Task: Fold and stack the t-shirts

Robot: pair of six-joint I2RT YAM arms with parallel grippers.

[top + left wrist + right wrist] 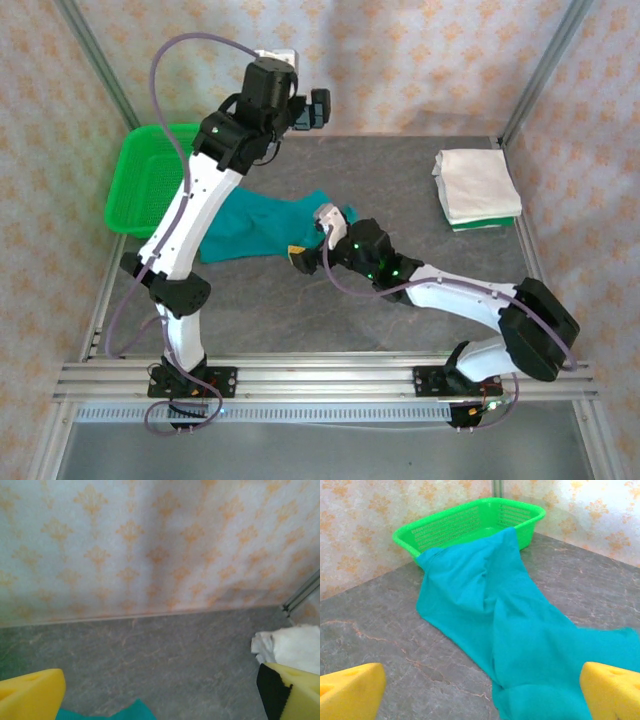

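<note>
A teal t-shirt (265, 228) lies rumpled on the grey table, one end draped against the green basket. In the right wrist view the teal t-shirt (520, 630) runs from the basket toward my right gripper (480, 700), which is open, its yellow pads (350, 692) wide apart well above the cloth's near end. From above, the right gripper (318, 235) sits at the shirt's right end. My left gripper (312, 110) is raised high over the table's back and is open with nothing between its yellow pads (30, 695). A folded stack of white t-shirts over a green one (477, 188) rests at back right.
A green mesh basket (150, 178) stands at the back left corner, its rim (465, 522) touched by the shirt. Metal frame posts and patterned walls enclose the table. Bare grey table (300, 310) lies in front of the shirt.
</note>
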